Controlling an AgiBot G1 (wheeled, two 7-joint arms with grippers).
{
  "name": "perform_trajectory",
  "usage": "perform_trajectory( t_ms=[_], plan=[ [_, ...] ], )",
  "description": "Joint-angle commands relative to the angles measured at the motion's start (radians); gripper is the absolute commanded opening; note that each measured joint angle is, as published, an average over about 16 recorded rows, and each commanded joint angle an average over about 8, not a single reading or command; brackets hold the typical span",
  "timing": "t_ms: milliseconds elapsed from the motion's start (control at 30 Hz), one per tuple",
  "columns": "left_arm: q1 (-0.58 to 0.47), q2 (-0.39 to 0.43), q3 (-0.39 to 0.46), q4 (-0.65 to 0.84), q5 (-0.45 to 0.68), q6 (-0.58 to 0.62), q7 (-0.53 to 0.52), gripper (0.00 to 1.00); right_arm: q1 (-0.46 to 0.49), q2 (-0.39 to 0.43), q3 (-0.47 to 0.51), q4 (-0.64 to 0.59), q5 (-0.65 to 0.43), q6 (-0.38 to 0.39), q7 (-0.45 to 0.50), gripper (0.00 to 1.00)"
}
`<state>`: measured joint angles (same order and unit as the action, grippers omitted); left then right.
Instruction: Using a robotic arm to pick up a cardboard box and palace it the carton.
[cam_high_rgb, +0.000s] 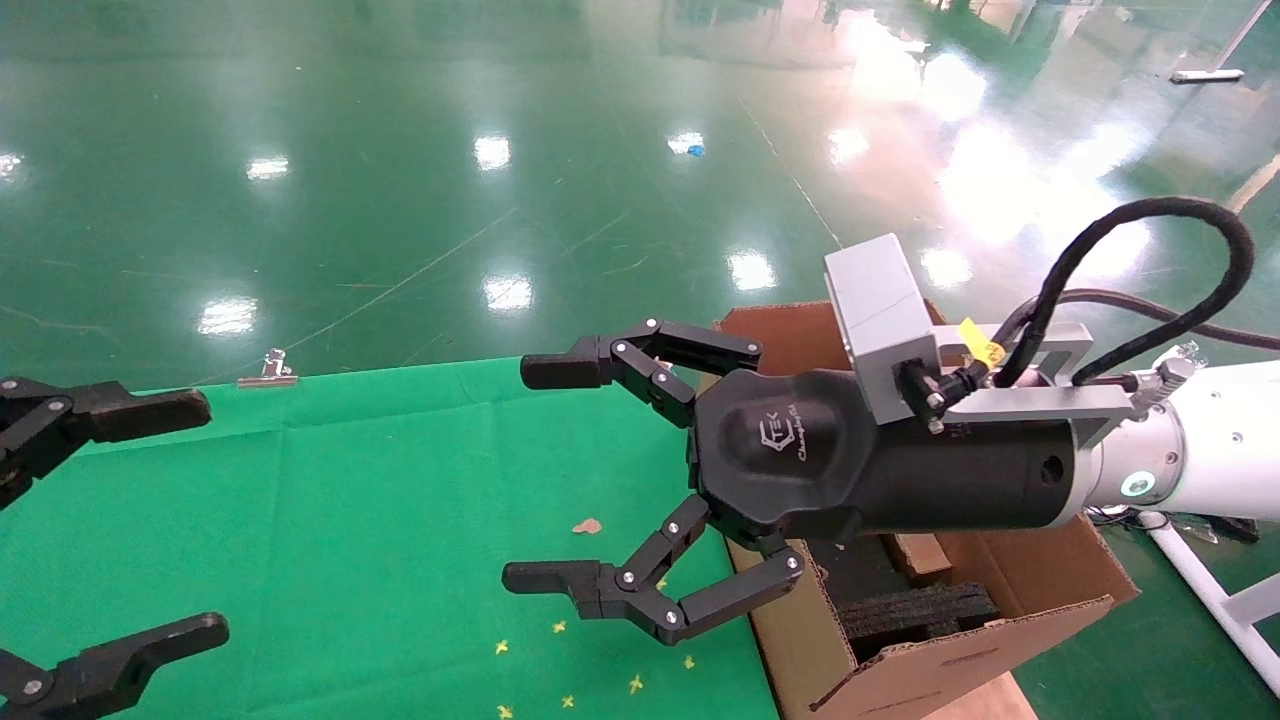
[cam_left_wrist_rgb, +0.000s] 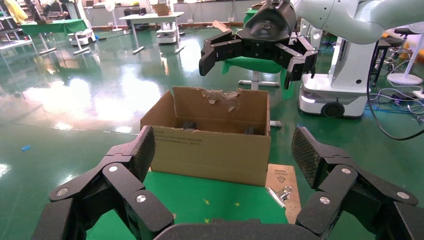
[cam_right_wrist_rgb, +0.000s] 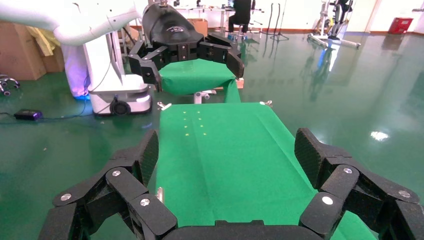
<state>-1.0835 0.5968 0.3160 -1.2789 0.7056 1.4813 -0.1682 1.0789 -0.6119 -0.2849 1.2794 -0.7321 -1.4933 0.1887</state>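
The robotic arm (cam_high_rgb: 1200, 450) reaches in from the right, above the carton (cam_high_rgb: 1040, 575). Its right gripper (cam_high_rgb: 535, 475) is open and empty over the green cloth, just left of the carton. The carton stands at the table's right end with black foam blocks (cam_high_rgb: 915, 610) inside and a torn far flap (cam_left_wrist_rgb: 222, 96). A small brown piece (cam_high_rgb: 918, 555) shows inside it under the wrist; I cannot tell whether it is the slim cardboard box. My left gripper (cam_high_rgb: 200, 518) is open and empty at the left edge, facing the carton (cam_left_wrist_rgb: 215, 145).
A green cloth (cam_high_rgb: 350, 500) covers the table, with yellow marks (cam_high_rgb: 560, 627) and a brown scrap (cam_high_rgb: 587, 525). A metal binder clip (cam_high_rgb: 268, 372) sits on its far edge, another (cam_left_wrist_rgb: 280, 194) by the carton. Glossy green floor surrounds the table.
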Motion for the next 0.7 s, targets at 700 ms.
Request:
perform_trajectory(
  t_ms=[700],
  plan=[
    [0.000, 0.000, 0.000, 0.000, 0.000, 0.000, 0.000, 1.00, 0.000, 0.000, 0.000, 0.000, 0.000, 0.000, 0.000, 1.00]
  ],
)
